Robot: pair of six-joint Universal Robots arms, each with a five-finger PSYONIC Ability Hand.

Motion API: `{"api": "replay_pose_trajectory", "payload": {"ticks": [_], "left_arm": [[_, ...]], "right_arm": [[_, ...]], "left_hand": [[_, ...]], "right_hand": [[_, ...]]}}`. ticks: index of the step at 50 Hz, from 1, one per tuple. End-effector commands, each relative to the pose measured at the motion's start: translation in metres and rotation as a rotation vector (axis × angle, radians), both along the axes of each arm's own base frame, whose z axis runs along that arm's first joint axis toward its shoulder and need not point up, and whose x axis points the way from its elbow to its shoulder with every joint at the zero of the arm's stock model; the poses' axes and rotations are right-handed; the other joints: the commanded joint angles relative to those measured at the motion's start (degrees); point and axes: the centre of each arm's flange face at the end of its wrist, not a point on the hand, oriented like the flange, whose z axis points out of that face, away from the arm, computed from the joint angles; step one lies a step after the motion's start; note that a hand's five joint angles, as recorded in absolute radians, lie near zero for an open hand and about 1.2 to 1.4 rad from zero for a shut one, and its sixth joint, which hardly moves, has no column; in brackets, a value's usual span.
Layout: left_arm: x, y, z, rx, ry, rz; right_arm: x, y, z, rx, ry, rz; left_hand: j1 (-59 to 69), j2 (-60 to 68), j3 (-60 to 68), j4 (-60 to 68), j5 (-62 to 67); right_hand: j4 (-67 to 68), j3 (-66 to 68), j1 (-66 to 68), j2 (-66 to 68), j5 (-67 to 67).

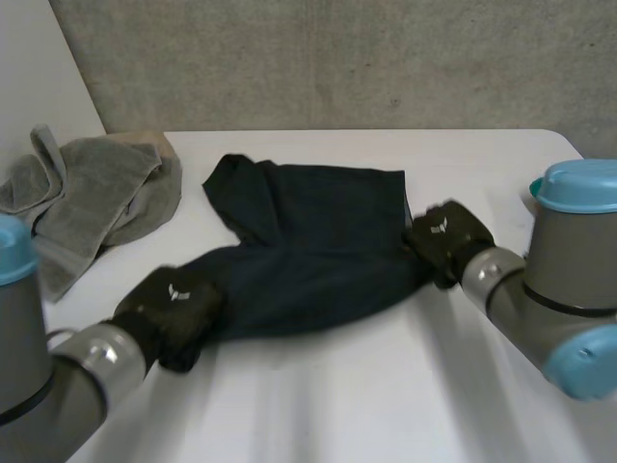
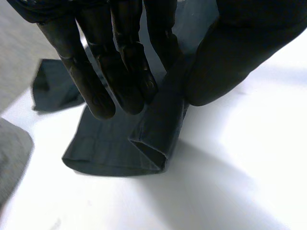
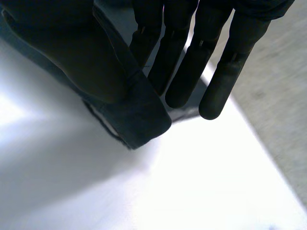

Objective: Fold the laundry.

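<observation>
While spread crosswise on the white table (image 1: 386, 386), lies as 1 dark garment (image 1: 308, 251) near the table's middle, well apart from the grey towel (image 1: 92, 198) heaped at the far left. Runs its long axis left to right, from the left hand (image 1: 174, 304) at the near left corner to the right hand (image 1: 445, 236) on the right edge. Pinches, on the left, a doubled hem between straight fingers (image 2: 120, 76) and thumb (image 2: 230, 62), with the cloth trailing past the fingertips onto the table. Grips likewise on the right: edge of the cloth caught between thumb (image 3: 81, 57) and straight fingers (image 3: 220, 86), a corner poking out just past the thumb. Puts 2 hands at opposite ends, the left one closer to the robot, so the held edge sits skewed. Leaves the bulk of the fabric on the far side of both hands. Looks like a shake to open the cloth out. Probably calls for laying it down flat on the table, span kept taut. Could fail through 1 end slipping, the right pinch seeming shallow.
</observation>
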Motion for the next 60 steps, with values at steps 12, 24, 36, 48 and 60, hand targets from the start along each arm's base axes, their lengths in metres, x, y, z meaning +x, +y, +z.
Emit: {"api": "replay_pose_trajectory", "payload": {"ticks": [12,24,36,48,60], "left_arm": [[-0.001,0.034,0.012,0.073,-0.083,-0.098],[-0.010,-0.098,0.018,-0.287,0.151,-0.080],[-0.019,-0.184,-0.063,-0.153,0.230,-0.232],[-0.029,-0.212,-0.098,-0.168,0.229,-0.245],[-0.030,-0.200,-0.068,-0.251,0.168,-0.130]], "right_arm": [[-0.038,0.079,-0.012,0.206,0.281,0.077],[-0.033,0.075,-0.018,0.134,0.244,0.079],[-0.031,0.072,-0.024,0.106,0.223,0.071],[-0.031,0.071,-0.036,0.136,0.225,0.064],[-0.033,0.070,-0.037,0.137,0.225,0.057]], "left_hand": [[-50.9,-54.5,-54.2,-54.6,-53.2],[-44.2,-47.8,-47.5,-47.9,-46.5],[-24.3,-27.9,-27.6,-28.0,-26.6],[-15.6,-19.2,-18.9,-19.3,-17.9],[14.9,11.2,11.6,11.2,12.5]], "right_hand": [[11.2,11.4,16.7,12.3,12.7],[11.2,11.4,16.7,12.3,12.7],[11.2,11.4,16.7,12.3,12.7],[11.2,11.4,16.7,12.3,12.7],[11.2,11.4,16.7,12.3,12.7]]}}
